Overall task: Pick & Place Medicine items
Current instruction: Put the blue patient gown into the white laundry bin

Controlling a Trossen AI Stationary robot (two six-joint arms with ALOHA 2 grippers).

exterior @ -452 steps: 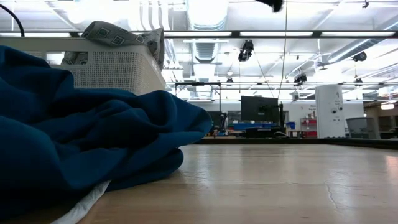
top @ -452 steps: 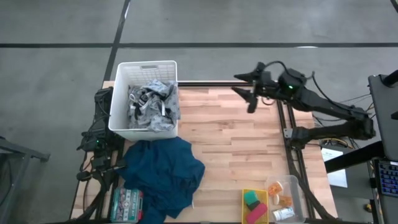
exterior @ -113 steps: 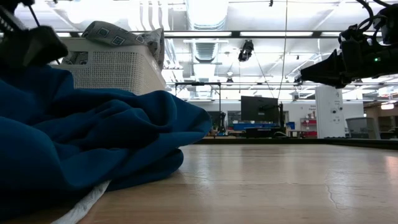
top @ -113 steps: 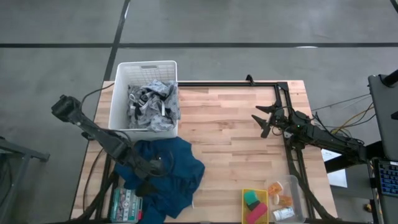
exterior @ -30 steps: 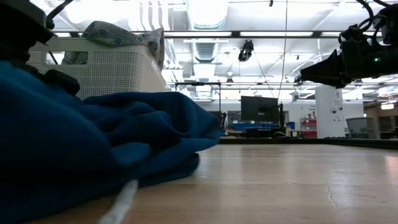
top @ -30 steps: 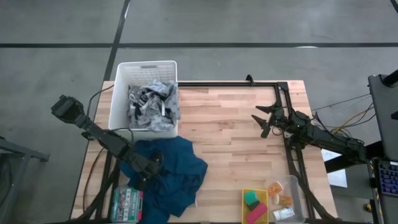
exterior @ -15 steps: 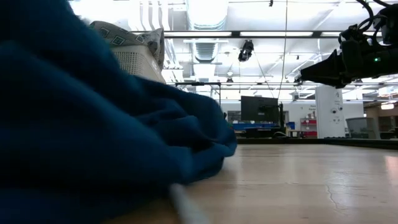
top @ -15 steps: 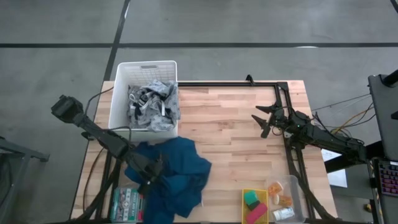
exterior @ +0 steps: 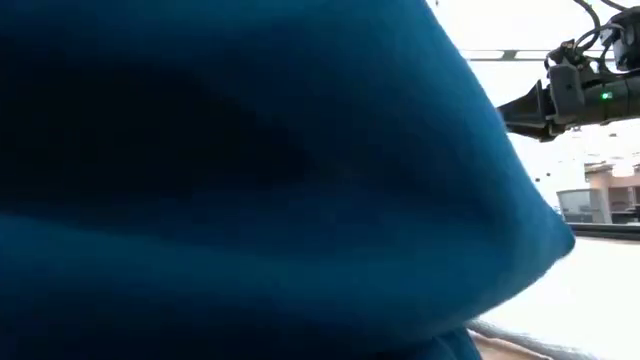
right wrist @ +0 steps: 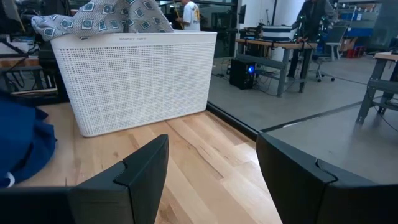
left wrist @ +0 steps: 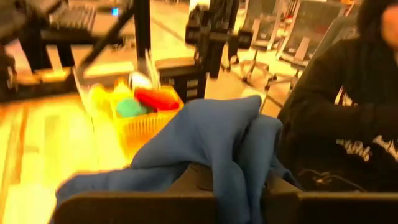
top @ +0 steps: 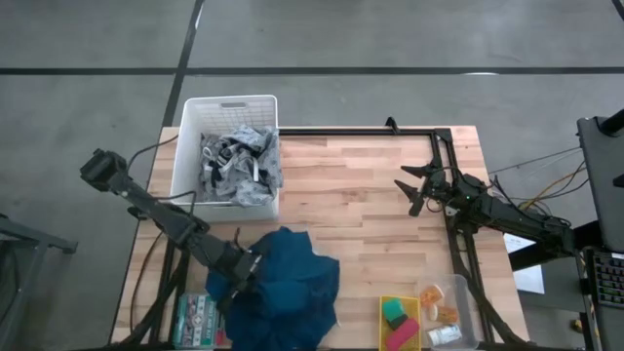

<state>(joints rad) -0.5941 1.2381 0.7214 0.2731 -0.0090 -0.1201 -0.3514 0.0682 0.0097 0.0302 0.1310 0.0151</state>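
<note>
Two dark jointed arms, black cables, green indicator light

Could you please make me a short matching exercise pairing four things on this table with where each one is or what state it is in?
Things:
1. blue cloth
2. white basket
3. right tool
4. yellow bin

Places or states:
A. at the table's far left corner, holding grey patterned fabric
B. open, hovering near the table's right edge, holding nothing
C. bunched up and gripped by the shut left tool
D. at the near edge of the table, holding a green block and a pink block

Pairs: 1-C, 2-A, 3-B, 4-D
</note>
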